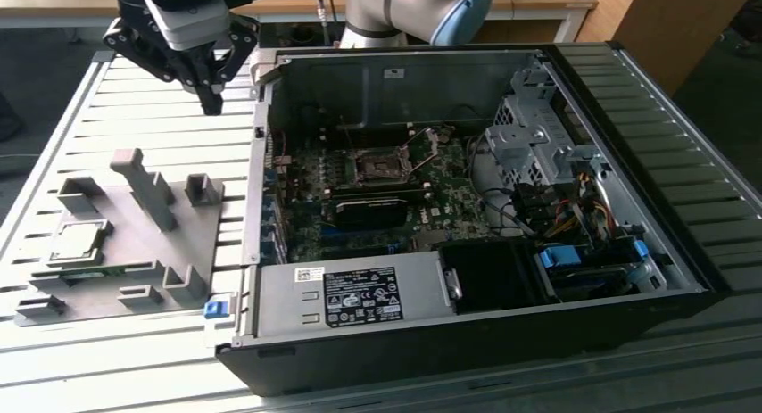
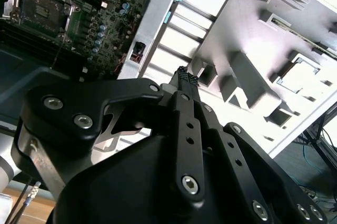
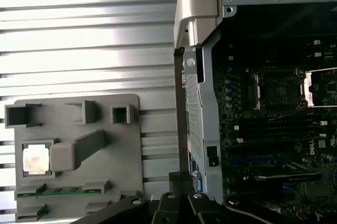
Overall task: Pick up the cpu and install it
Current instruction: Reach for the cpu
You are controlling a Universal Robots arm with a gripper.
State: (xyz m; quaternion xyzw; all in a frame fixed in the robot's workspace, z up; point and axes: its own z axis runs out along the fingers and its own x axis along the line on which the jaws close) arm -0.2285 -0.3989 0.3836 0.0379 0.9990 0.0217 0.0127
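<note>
The cpu (image 1: 81,242) has a shiny silver-grey metal top. It lies in a matt grey plastic fixture (image 1: 143,261) beside the computer case (image 1: 476,342). The case is matt black outside and dull grey sheet metal inside, around a green circuit board (image 1: 452,194). Under the case, the table (image 1: 84,101) is ribbed bright metal, glaring with reflections. Near the case's corner, the gripper (image 1: 212,101) is smooth matt black with shiny steel screw heads (image 2: 190,183).
</note>
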